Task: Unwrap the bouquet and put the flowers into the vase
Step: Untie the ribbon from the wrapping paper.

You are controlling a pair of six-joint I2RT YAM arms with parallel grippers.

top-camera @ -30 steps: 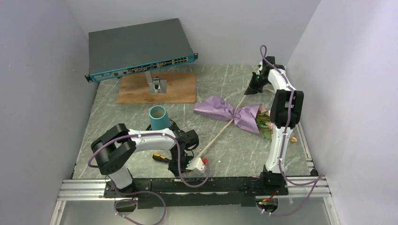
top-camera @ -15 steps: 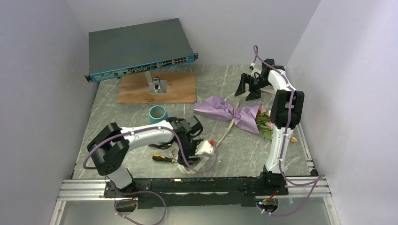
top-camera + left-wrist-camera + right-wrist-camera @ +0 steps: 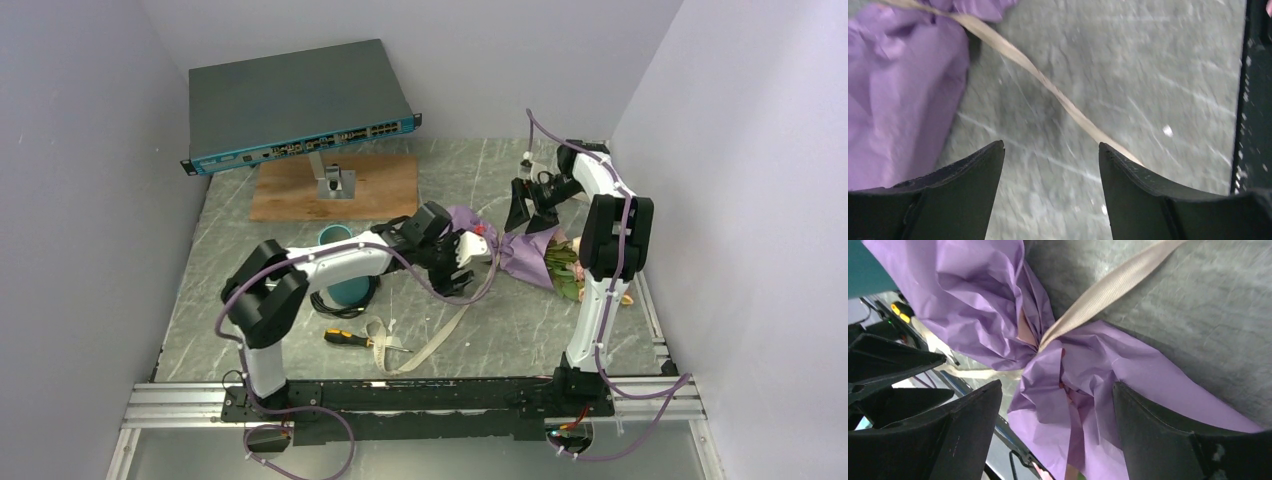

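Note:
The bouquet (image 3: 522, 252) lies on the table right of centre, its purple paper (image 3: 998, 300) pinched at the middle. Pink and green flowers (image 3: 563, 262) poke out at its right end. The cream ribbon (image 3: 432, 335) trails slack toward the near edge and still crosses the pinch (image 3: 1108, 290). My left gripper (image 3: 466, 256) is open at the paper's left half, with bare table and ribbon (image 3: 1048, 85) between its fingers. My right gripper (image 3: 530, 205) hovers open over the pinched middle (image 3: 1058, 387). The teal vase (image 3: 334, 235) stands behind my left arm, partly hidden.
A yellow-handled screwdriver (image 3: 345, 338) lies near the front. A black cable coil sits round the vase's foot (image 3: 368, 292). A network switch (image 3: 295, 105) is propped over a wooden board (image 3: 380, 190) at the back left.
Both grippers have opened and let go of the ribbon ends, which fell slack. My left arm swung from the front edge up to the bouquet; my right moved in from the back toward it.

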